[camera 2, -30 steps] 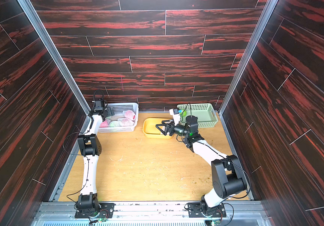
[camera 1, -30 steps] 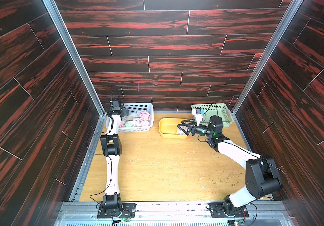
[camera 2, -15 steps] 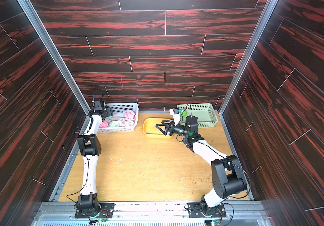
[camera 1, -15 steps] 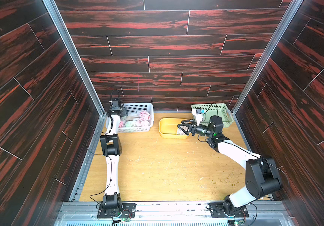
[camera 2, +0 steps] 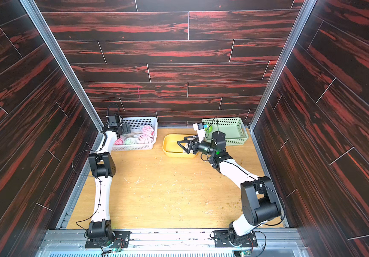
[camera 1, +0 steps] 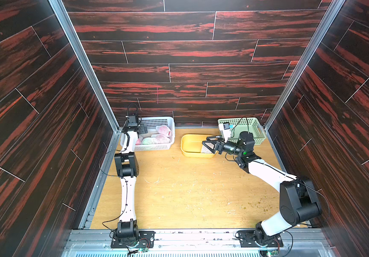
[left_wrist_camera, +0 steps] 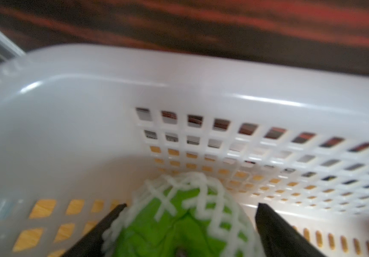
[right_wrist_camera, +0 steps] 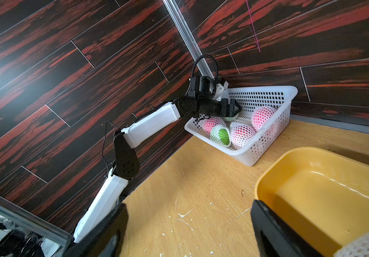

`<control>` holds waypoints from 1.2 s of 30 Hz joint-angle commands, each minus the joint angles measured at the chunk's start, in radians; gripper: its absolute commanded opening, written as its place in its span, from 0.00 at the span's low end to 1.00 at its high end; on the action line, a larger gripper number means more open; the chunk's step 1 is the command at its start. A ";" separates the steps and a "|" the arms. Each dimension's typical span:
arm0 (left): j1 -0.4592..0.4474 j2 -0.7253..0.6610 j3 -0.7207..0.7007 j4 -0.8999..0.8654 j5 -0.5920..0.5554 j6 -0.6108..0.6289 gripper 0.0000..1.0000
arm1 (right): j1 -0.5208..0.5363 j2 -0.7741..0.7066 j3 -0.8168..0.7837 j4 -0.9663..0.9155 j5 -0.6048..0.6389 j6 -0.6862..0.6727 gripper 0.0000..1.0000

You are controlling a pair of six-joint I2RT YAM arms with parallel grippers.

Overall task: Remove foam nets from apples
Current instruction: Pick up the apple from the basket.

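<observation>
The left fingers (left_wrist_camera: pixel 103 229) reached down into the white basket (left_wrist_camera: pixel 90 111) at the back left of the tabletop (camera 1: pixel 190 189); they stood spread to either side of a green apple (left_wrist_camera: pixel 179 222) wrapped in its foam net (left_wrist_camera: pixel 192 184); one finger touched the mesh and the other lay just beside it; the left wrist view was blurred, so I could not tell whether they clamped the fruit. Four other netted apples lay in that basket in the right wrist view: three red apples (right_wrist_camera: pixel 263 116) and a second green one (right_wrist_camera: pixel 220 135), packed close together. The right fingers (right_wrist_camera: pixel 274 227) were released and wide apart, with nothing between them; they hung over the near end of the yellow tub (camera 1: pixel 190 142) in the middle of the back edge. A loose foam net (camera 1: pixel 205 149) lay inside the tub, just beside one finger. The green basket (camera 1: pixel 252 126) sat at the back right; in a top view a bare green apple (camera 2: pixel 209 128) showed in it, partly hidden by the right wrist.
</observation>
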 commanded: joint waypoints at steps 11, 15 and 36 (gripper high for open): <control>0.006 -0.061 -0.006 -0.036 0.010 -0.010 0.64 | 0.006 -0.054 -0.003 -0.016 0.004 -0.012 0.90; 0.006 -0.085 -0.009 -0.041 0.008 -0.009 0.61 | 0.004 -0.060 0.003 -0.039 0.015 -0.030 0.90; -0.024 -0.388 -0.220 -0.052 0.110 0.030 0.57 | -0.007 -0.066 0.009 -0.042 0.024 -0.058 0.90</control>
